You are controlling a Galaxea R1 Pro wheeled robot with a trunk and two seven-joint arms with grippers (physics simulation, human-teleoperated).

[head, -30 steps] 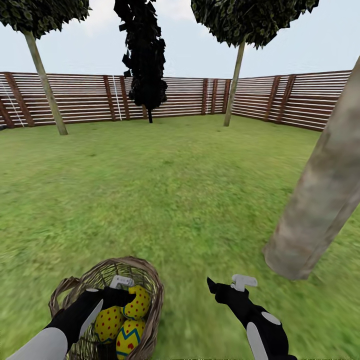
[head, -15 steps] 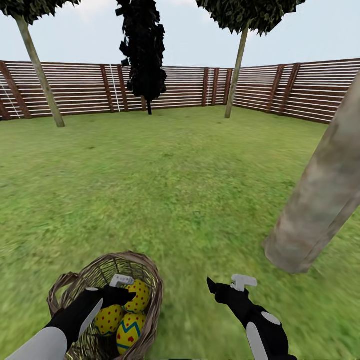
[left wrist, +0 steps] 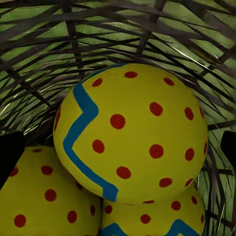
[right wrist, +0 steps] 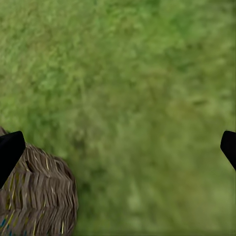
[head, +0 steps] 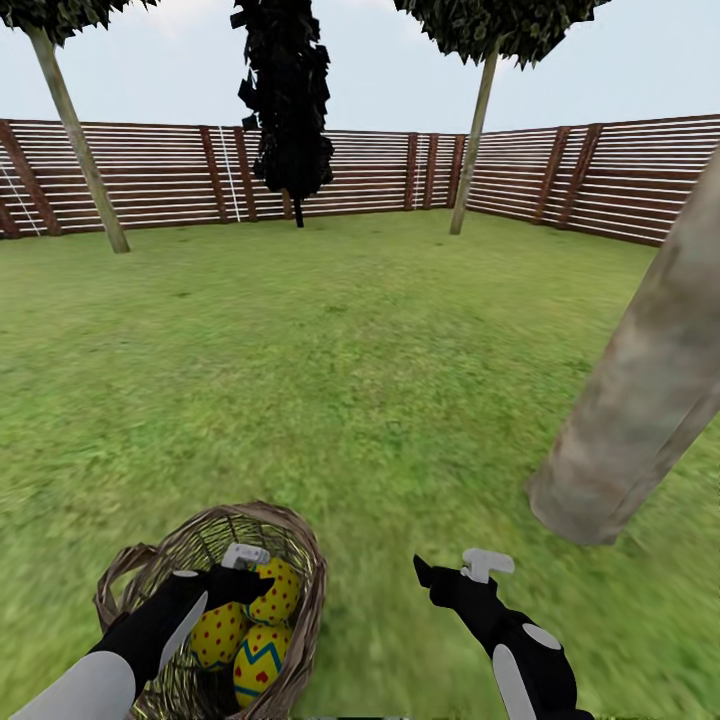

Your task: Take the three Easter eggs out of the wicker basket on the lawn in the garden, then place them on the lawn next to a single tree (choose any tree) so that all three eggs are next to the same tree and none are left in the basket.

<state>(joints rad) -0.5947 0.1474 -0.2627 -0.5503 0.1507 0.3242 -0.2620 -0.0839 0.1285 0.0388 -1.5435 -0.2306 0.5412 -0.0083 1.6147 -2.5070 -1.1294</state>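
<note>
Three Easter eggs [head: 250,625] lie together in the wicker basket [head: 300,560], which stands on the lawn [head: 360,380] at the near left. The left gripper [head: 252,572] is down inside the basket with its jaws spread wide around the top egg [left wrist: 130,132], not yet closed on it. The right gripper [head: 450,570] hangs wide open and empty over the grass, just right of the basket. I think the risk is this: the egg is round and smooth, so if the jaws close off-centre it may slip out and roll, or the fingers may catch in the weave and tip the basket. The grass is flat, a thick tree trunk [head: 640,410] stands near on the right, and a wooden fence [head: 560,180] closes the garden far behind.
</note>
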